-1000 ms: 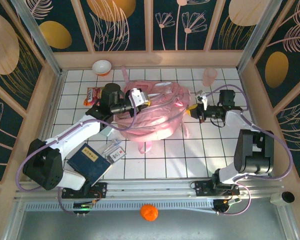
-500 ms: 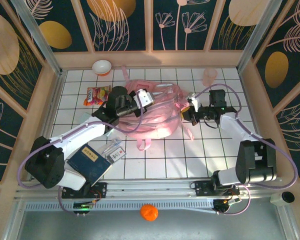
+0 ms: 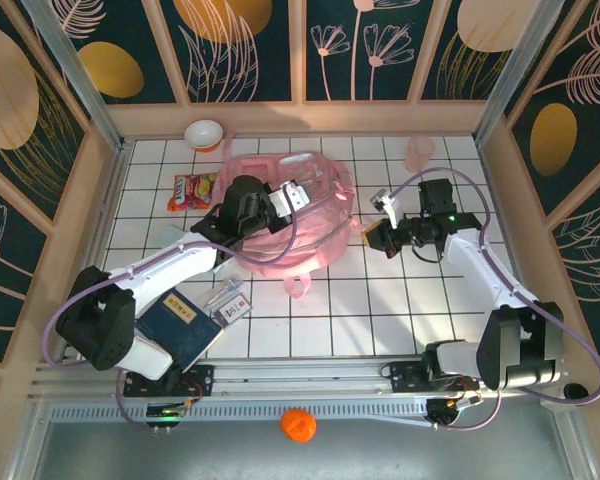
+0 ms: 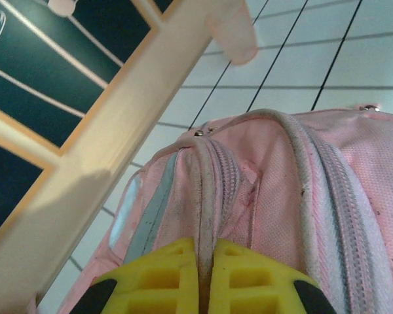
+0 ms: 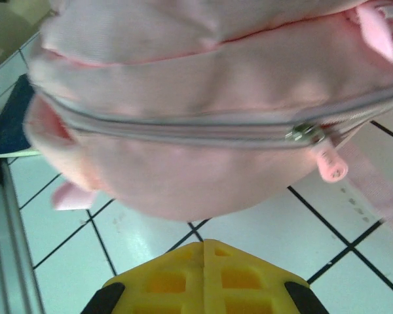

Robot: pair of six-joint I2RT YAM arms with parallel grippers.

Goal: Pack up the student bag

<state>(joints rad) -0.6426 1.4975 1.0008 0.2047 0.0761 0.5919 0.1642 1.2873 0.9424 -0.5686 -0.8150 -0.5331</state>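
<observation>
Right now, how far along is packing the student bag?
Nothing looks packed: the blue book and snack packet lie on the tiles. In hand: left gripper pinches trim on the student bag; right gripper is shut, empty, facing the closed zipper. Left: open it, load the items.

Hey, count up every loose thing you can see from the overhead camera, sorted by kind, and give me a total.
Student bag: 1
Bowl: 1
Pink cup: 1
Snack packet: 1
Blue book: 1
Small clear packet beside the book: 1
Orange round object on the grey ledge off the tiles: 1
Pale teal thing partly under the left arm: 1
Total: 8 that I can make out
</observation>
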